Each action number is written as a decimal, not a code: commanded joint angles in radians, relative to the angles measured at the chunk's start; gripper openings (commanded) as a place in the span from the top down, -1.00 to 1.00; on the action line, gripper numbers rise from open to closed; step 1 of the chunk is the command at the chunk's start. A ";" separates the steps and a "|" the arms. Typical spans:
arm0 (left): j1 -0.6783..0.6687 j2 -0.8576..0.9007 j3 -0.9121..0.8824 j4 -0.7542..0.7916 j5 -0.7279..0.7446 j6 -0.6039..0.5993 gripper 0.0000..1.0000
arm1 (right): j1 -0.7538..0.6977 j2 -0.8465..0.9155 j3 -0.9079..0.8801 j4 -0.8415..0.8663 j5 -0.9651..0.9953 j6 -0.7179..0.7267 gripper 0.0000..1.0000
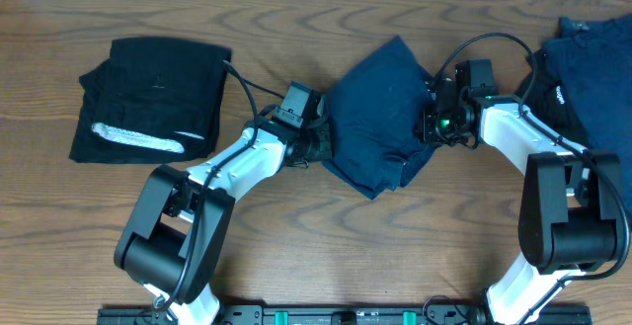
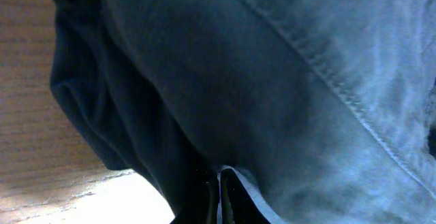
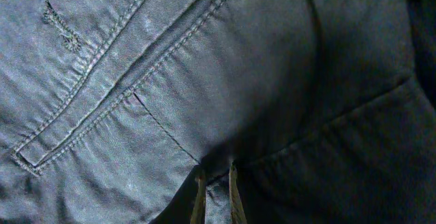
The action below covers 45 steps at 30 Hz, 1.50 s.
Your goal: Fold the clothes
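Left end effector pinches the navy garment on the counter at its left side, right end effector is at its right side; wrist views alone reveal seams (pocket stitching); arms reach low, converging.

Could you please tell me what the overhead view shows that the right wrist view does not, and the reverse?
Only the overhead view shows the folded black cloth garment with a whitish band on the left, a dark navy cloth pile on the right, the brown wooden table and the left gripper. Only the right wrist view shows the fine stitching and a sewn pocket seam up close. Both views show the navy blue cloth garment in the middle and the right gripper at it.
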 commanded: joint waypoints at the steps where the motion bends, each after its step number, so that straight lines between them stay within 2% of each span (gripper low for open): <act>1: 0.008 -0.069 0.021 -0.008 -0.021 0.029 0.88 | -0.009 0.043 -0.007 -0.006 0.012 -0.023 0.71; 6: 0.007 -0.225 0.035 0.013 -0.022 0.029 0.89 | -0.011 0.043 -0.004 -0.004 -0.019 -0.023 0.59; 8: 0.006 -0.259 0.035 0.019 -0.021 0.027 0.88 | -0.012 0.036 0.002 -0.005 -0.042 -0.023 0.44; 10: 0.000 -0.267 0.035 0.019 -0.011 0.024 0.88 | -0.012 0.016 0.013 -0.005 -0.079 -0.023 0.17; 14: -0.030 -0.229 0.035 0.055 0.110 0.024 0.88 | -0.012 -0.042 0.017 -0.008 -0.093 -0.023 -0.06; 17: -0.069 -0.174 0.035 0.151 0.208 0.024 0.88 | -0.013 -0.094 0.017 -0.018 -0.089 -0.023 -0.17; 20: -0.113 -0.113 0.035 0.233 0.246 -0.014 0.88 | -0.019 -0.143 0.017 -0.043 -0.040 -0.022 -0.33; 23: -0.141 -0.066 0.035 0.252 0.249 -0.028 0.88 | -0.031 -0.176 0.017 -0.073 0.032 -0.022 -0.47; 30: -0.147 0.026 0.035 0.219 0.268 -0.028 0.88 | -0.056 -0.185 0.016 -0.089 0.058 -0.022 -0.56; 34: -0.145 0.068 0.034 0.164 0.267 -0.024 0.88 | -0.063 -0.184 0.016 -0.089 0.084 -0.022 -0.76; 37: -0.135 0.104 0.034 0.144 0.265 -0.025 0.88 | -0.063 -0.184 0.016 -0.092 0.084 -0.022 -0.76; 43: -0.069 0.162 0.034 0.069 0.267 -0.158 0.88 | -0.063 -0.184 0.014 -0.092 0.084 -0.022 -0.75; 45: -0.043 0.169 0.034 0.039 0.270 -0.169 0.88 | -0.063 -0.184 0.014 -0.093 0.084 -0.022 -0.75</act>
